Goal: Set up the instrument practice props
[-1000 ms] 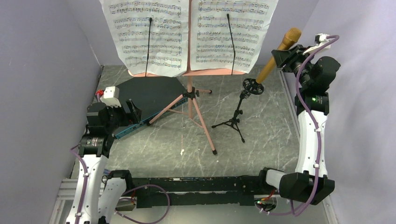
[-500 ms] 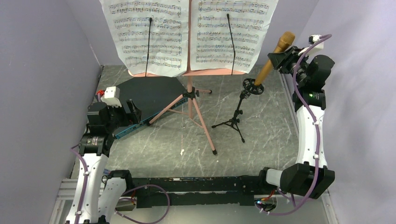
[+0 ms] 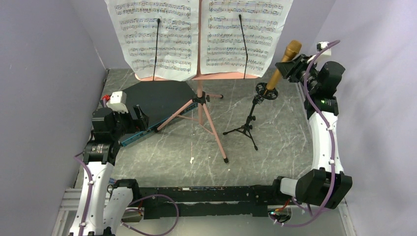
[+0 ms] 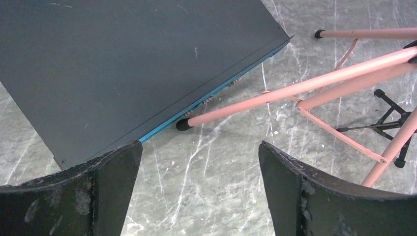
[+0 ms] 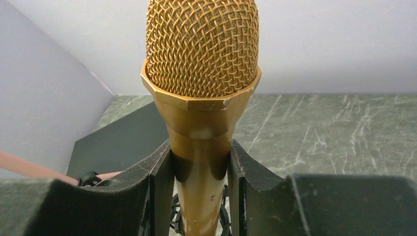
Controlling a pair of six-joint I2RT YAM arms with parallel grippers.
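You are seeing two sheet-music pages [image 3: 157,34] running off the overhead view at twelve o'clock, covering the desk of the pink music stand [image 3: 199,88]. In the right wrist view the gold microphone [image 5: 201,59] is leaving the frame at six o'clock, hiding whether its tail is sitting in the mic stand [image 3: 251,115]. The dark panel [image 4: 123,64] is spilling off the left wrist view at ten o'clock

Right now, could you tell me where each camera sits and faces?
Top external: above and behind the bases, facing the pink music stand; both arms show.
Left wrist: faces down at the dark panel; open left end effector shows.
Right wrist: faces the back wall; right end effector grips the gold microphone.
Top and left wrist share the stand.
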